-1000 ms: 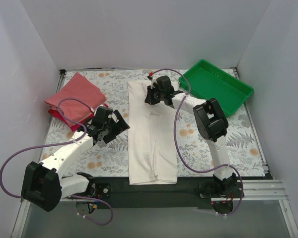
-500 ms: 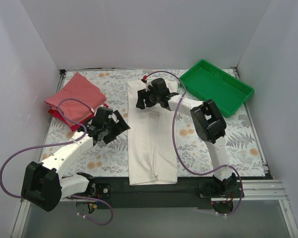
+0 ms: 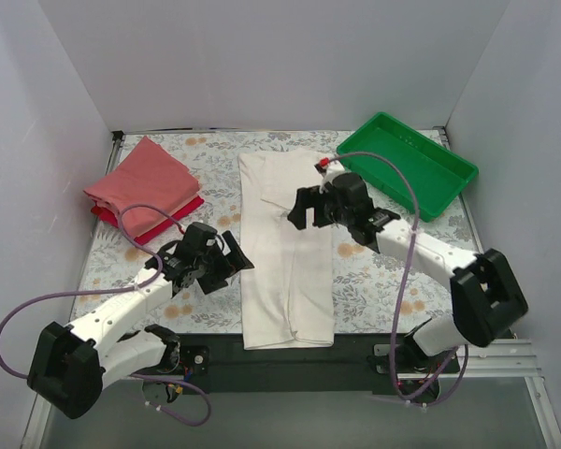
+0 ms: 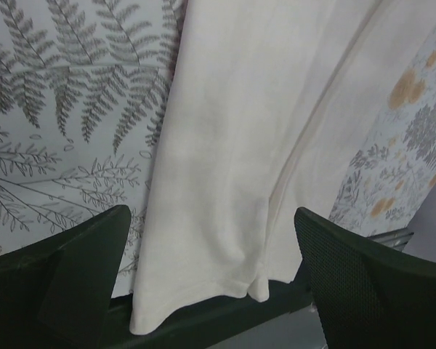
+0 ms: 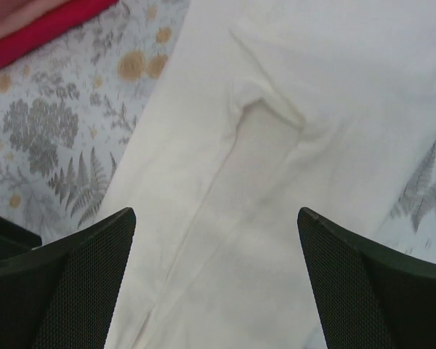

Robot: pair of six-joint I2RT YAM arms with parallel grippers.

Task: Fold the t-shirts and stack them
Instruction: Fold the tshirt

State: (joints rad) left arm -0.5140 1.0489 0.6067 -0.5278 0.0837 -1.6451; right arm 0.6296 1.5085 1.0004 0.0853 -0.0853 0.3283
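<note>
Top external view: the long cream-white cloth t-shirt (image 3: 285,267), folded into a strip, lies in the middle of the floral-patterned table (image 3: 439,271). The left gripper (image 3: 236,258) hovers at its left edge and the right gripper (image 3: 299,208) over its upper half, both with fingers spread and empty. A folded salmon-pink tee (image 3: 142,182) sits on a red tee (image 3: 185,209) at far left.

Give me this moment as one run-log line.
stage: cream t-shirt in long strip, unstacked | left tool: open, at strip's left edge | right tool: open, above strip | pink t-shirt on red t-shirt, far left
</note>
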